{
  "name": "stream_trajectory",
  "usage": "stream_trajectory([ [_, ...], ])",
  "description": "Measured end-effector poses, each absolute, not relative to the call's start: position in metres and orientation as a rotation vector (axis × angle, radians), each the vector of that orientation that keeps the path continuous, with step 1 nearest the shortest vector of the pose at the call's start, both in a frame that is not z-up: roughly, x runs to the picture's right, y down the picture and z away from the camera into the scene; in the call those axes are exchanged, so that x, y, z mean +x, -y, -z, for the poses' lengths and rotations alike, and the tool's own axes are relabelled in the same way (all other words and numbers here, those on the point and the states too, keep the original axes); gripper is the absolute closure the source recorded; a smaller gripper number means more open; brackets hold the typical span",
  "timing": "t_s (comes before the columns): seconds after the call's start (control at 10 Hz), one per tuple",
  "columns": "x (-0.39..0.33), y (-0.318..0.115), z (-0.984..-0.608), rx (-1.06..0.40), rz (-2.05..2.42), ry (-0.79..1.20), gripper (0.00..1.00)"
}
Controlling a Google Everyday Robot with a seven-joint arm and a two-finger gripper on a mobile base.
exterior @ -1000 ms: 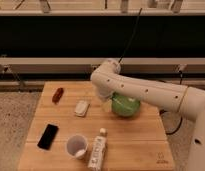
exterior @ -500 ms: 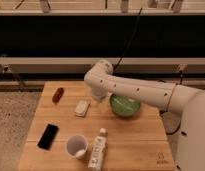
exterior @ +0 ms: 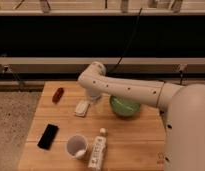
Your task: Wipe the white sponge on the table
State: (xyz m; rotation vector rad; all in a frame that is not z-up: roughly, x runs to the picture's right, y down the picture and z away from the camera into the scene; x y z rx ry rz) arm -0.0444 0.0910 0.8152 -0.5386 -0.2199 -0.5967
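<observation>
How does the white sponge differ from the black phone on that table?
The white sponge is pale and smaller; the black phone is dark and longer. The sponge lies mid-table, just beside the gripper; the phone lies nearer the camera, well apart from it. Both lie flat on the wooden table.

jaws at white sponge | obst: green bowl beside, cup + bottle front | free: table by phone

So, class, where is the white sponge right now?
In the camera view, the white sponge lies on the table left of centre, between the reddish object and the green bowl, with the gripper just right of it.
</observation>
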Motion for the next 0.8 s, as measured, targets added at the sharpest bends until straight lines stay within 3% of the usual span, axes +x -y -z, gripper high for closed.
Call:
stream_trajectory([
  [0.8, -0.075, -0.108, -0.857, -0.609, 0.684, 0.222, 0.2],
])
